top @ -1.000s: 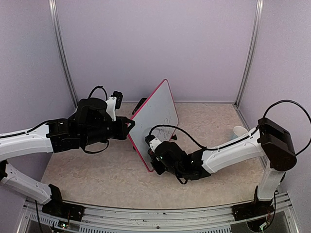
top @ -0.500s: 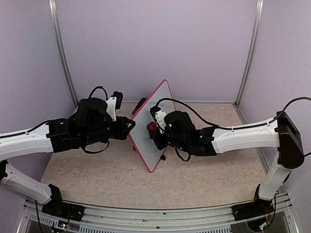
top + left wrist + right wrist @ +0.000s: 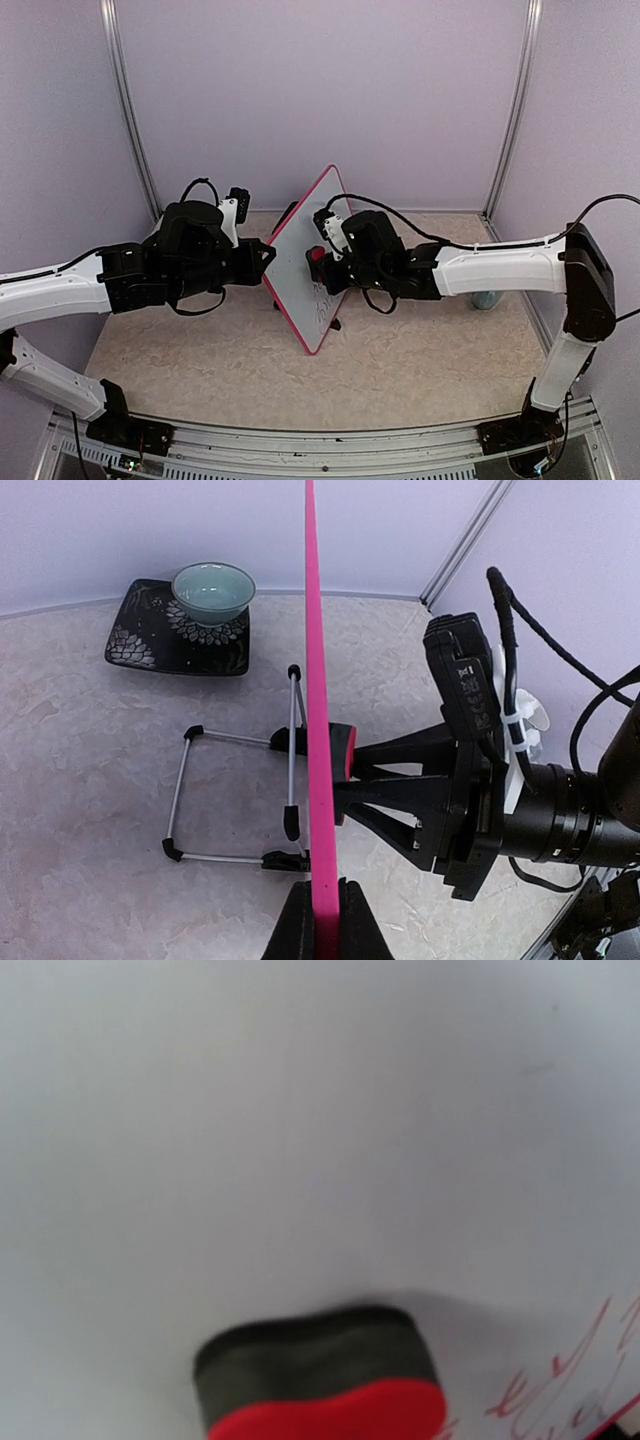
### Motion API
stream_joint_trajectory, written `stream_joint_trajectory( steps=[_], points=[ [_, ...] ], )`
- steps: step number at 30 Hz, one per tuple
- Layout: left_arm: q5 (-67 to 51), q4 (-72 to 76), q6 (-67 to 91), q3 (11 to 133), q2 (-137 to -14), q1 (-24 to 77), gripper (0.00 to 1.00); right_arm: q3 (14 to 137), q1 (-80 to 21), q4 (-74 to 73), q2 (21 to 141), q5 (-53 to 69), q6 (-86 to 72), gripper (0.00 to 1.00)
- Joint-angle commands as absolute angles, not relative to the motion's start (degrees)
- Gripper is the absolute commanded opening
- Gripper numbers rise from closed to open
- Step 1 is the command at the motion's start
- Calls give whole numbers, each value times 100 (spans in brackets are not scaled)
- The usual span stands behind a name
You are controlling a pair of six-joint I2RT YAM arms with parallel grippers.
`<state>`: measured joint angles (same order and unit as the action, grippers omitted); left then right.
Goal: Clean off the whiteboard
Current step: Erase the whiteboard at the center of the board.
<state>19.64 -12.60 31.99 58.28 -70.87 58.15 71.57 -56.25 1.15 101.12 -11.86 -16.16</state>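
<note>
The right gripper (image 3: 324, 266), closed on the red eraser (image 3: 320, 1375), is sweeping up from the lower edge to mid-board, pressing felt against the whiteboard (image 3: 298, 255). Red scribbles (image 3: 560, 1380) are remaining below. The left gripper (image 3: 322, 920) is clamping the pink frame (image 3: 314, 680), holding the board upright between the arms.

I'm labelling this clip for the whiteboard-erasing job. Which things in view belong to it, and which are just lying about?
In use: whiteboard, red-and-black eraser, left gripper, right gripper.
Lying about: wire stand, teal bowl, black patterned plate.
</note>
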Motion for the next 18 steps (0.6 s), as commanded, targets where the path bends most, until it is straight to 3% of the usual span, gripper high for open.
stream_joint_trajectory(
  steps=[1,9,18],
  points=[
    [1237,-1282,3078,5949,-7247,5977,0,6826,-5700,-68,10399,-431,-1787,25],
    [1222,-1261,3078,5933,-7274,5974,0,6376,-5761,110,10323,-233,-1920,24],
    [1178,-1242,3113,5928,-7282,5977,0,6731,-5769,98,10104,-582,-1906,24]
  ],
)
